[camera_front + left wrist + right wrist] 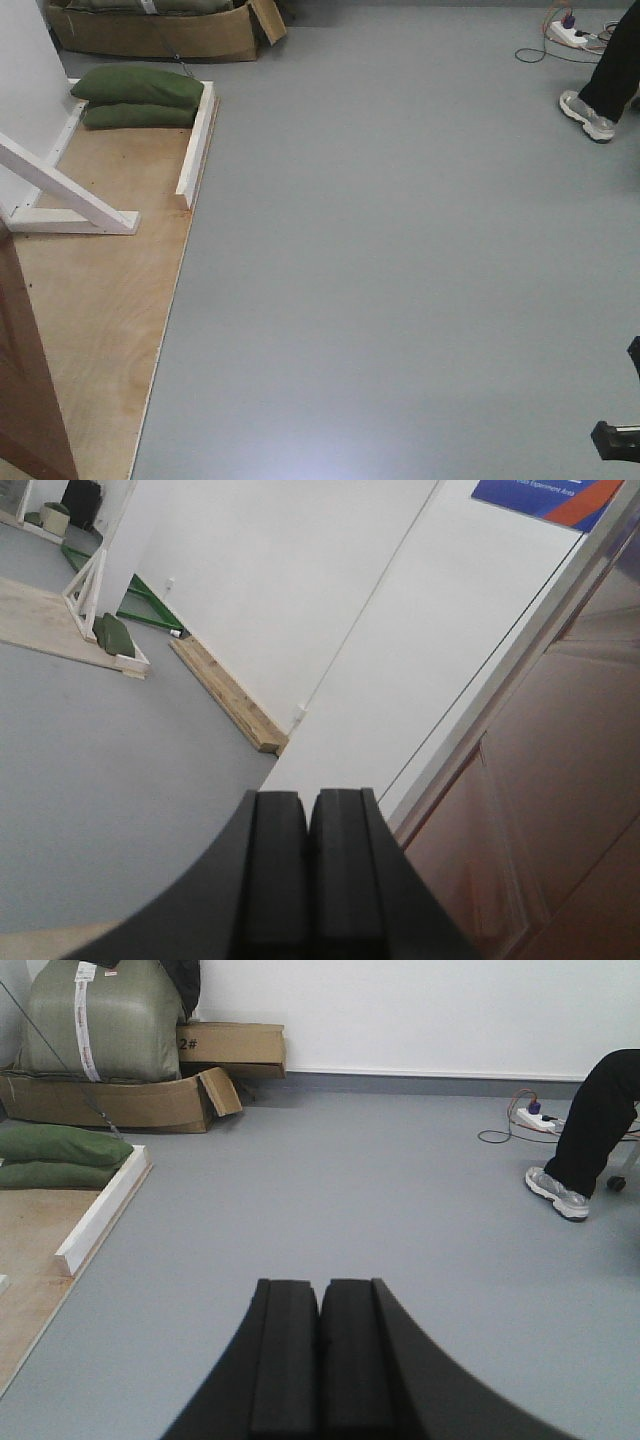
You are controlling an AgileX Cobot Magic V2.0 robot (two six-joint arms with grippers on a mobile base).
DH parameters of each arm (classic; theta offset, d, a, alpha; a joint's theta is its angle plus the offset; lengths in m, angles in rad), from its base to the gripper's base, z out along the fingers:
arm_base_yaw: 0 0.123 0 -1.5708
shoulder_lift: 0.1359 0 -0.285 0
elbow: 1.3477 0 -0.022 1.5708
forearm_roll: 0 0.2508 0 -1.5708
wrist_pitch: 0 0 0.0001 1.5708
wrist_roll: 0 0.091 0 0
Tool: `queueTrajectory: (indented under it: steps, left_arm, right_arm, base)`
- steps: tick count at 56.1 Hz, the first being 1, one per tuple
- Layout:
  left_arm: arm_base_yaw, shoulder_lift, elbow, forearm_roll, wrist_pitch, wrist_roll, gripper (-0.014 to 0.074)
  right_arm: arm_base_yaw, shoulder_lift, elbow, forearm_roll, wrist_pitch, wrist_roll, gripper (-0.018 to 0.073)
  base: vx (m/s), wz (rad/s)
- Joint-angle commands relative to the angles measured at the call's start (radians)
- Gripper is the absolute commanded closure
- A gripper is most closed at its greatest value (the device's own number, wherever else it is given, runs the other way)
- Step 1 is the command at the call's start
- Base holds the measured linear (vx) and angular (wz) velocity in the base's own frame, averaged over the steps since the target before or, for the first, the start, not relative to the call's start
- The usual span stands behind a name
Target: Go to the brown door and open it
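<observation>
The brown door [565, 800] is reddish-brown and glossy with recessed panel moulding. It fills the right side of the left wrist view, set in a pale frame. My left gripper [308, 798] is shut with nothing in it, pointing along the white wall just left of the door and not touching it. In the front view only a narrow edge of the brown door [25, 385] shows at the lower left. My right gripper [320, 1285] is also shut and empty, low over the grey floor and facing away from the door. No lock plate or keys are in view.
A plywood board [100, 290] with a white wooden frame [195, 145] and green sandbags [140, 98] lies left. Cardboard boxes [150, 1100] and a green sack [100, 1020] stand at the back. A person's leg and shoe [560, 1190] and a power strip [535, 1118] are at the right. Planks [228, 695] lie along the wall.
</observation>
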Motion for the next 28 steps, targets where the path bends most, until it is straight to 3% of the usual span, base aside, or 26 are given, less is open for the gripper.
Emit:
queueTrajectory:
  steps: [1, 12, 28]
  left_arm:
    - [-0.025, -0.033, -0.033, -0.007, -0.011, 0.002, 0.0600]
    - [-0.088, -0.034, -0.033, -0.008, 0.027, 0.009, 0.0600]
    - [-0.248, -0.034, -0.033, -0.008, 0.038, 0.063, 0.0600]
  right_arm:
    - [-0.001, -0.015, 0.004, -0.006, -0.082, -0.006, 0.0559]
    - [-0.001, -0.015, 0.004, -0.006, -0.082, -0.006, 0.0559]
    - [-0.001, -0.015, 0.004, -0.006, -0.082, -0.006, 0.0559]
  base:
    - [0.00, 0.00]
    - [0.00, 0.00]
    - [0.00, 0.00]
